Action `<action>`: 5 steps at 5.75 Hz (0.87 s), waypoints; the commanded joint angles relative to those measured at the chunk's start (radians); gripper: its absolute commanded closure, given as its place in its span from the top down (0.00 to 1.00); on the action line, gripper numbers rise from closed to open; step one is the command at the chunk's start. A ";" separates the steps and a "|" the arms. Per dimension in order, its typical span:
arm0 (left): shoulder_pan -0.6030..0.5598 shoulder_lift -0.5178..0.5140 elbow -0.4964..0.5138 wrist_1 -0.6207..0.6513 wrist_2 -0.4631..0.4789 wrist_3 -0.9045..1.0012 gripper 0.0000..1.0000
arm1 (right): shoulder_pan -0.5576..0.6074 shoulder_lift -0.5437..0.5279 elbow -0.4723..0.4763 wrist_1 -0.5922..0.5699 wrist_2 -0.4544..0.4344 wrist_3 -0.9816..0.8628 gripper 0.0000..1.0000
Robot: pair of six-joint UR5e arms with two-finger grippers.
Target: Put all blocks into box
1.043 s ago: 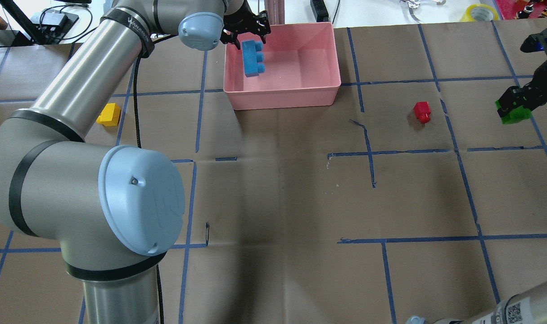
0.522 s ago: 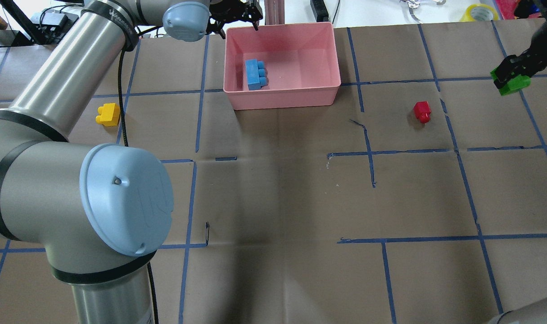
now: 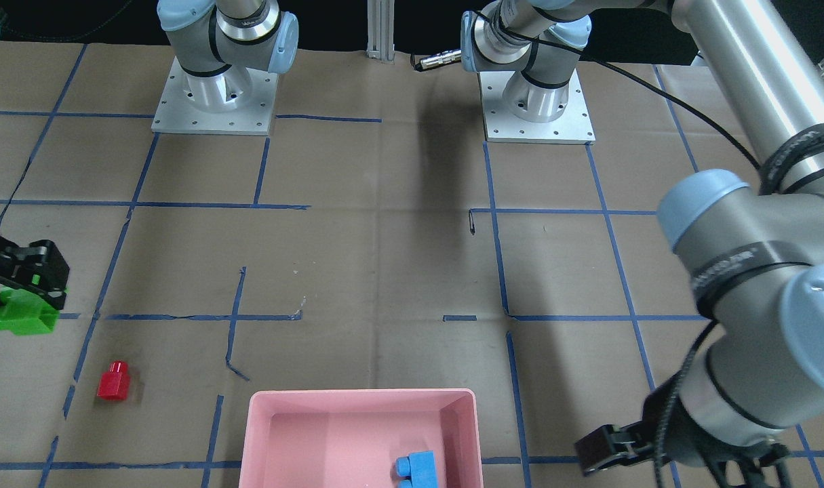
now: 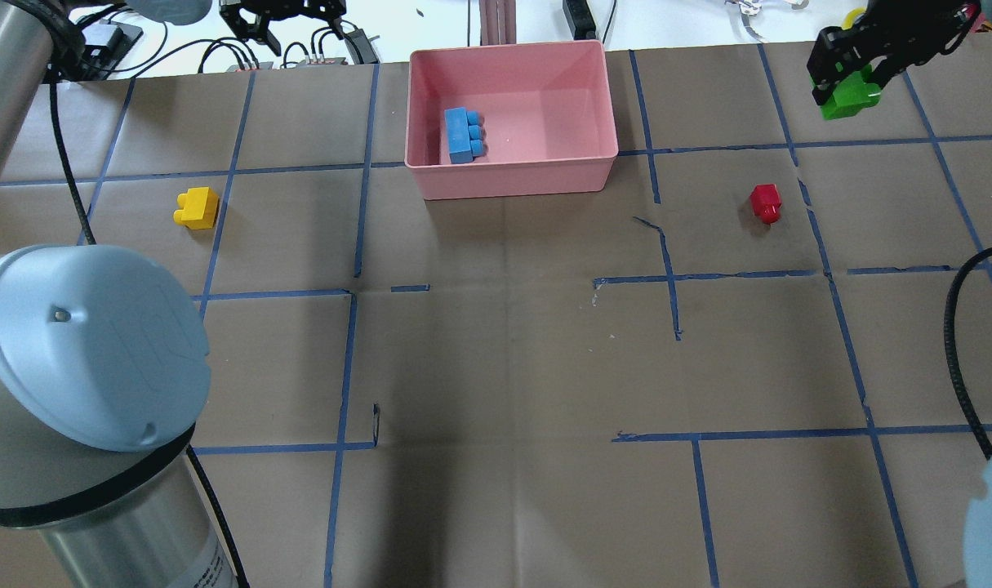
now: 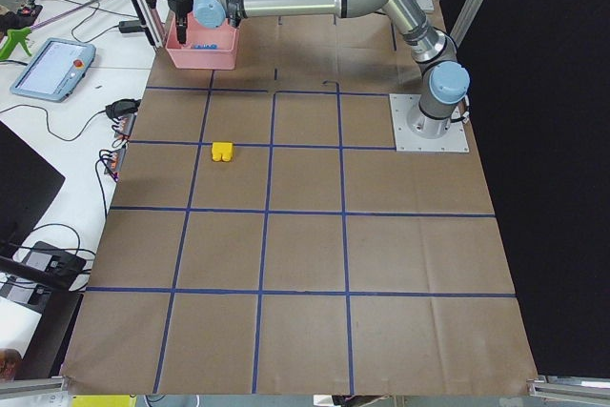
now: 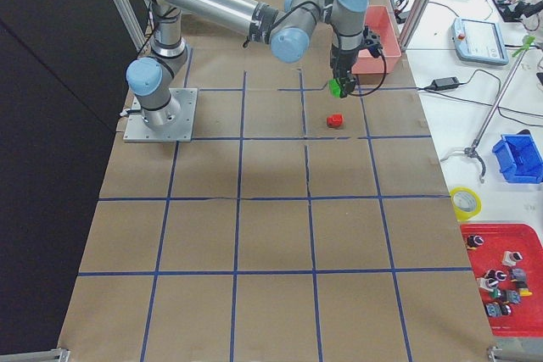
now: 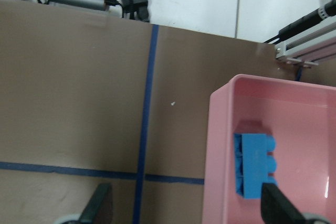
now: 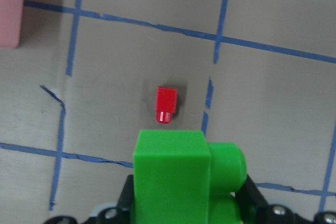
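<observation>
the right tool (image 4: 845, 82) is pinching the green brick (image 4: 848, 100) from above and holds it clear of the counter (image 4: 504, 343). in the overhead view it hangs off to the right of the pink box (image 4: 512, 170), well apart from it, near the counter's far edge. the right wrist view looks down past the green brick onto the red brick (image 4: 765, 202), which sits alone on the brown paper just beside a blue tape line (image 4: 814, 237), between the box and the right arm's side.

the light blue brick (image 4: 461, 135) lies inside the box on its floor, close to the wall on the left arm's side, with its three studs facing the box's middle.

the left tool (image 7: 186, 206) is spread wide with nothing between its fingers. it is raised over the far edge of the counter, outside the box on the left arm's side; its wrist view shows that wall of the box and the light blue brick below.

the yellow brick (image 4: 197, 207) rests on the counter on the left arm's side, well apart from the box and from both tools.
</observation>
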 commanded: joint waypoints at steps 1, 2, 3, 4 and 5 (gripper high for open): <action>0.148 0.013 -0.020 -0.088 0.057 0.281 1.00 | 0.166 0.099 -0.075 -0.041 0.099 0.260 0.03; 0.222 0.013 -0.057 -0.085 0.056 0.376 1.00 | 0.220 0.175 -0.167 -0.042 0.184 0.405 0.03; 0.256 0.012 -0.094 -0.080 0.057 0.456 1.00 | 0.284 0.281 -0.265 -0.076 0.200 0.501 0.04; 0.261 0.009 -0.135 -0.068 0.062 0.462 1.00 | 0.312 0.387 -0.339 -0.148 0.200 0.506 0.04; 0.259 -0.005 -0.180 -0.036 0.078 0.460 1.00 | 0.338 0.459 -0.394 -0.156 0.203 0.573 0.05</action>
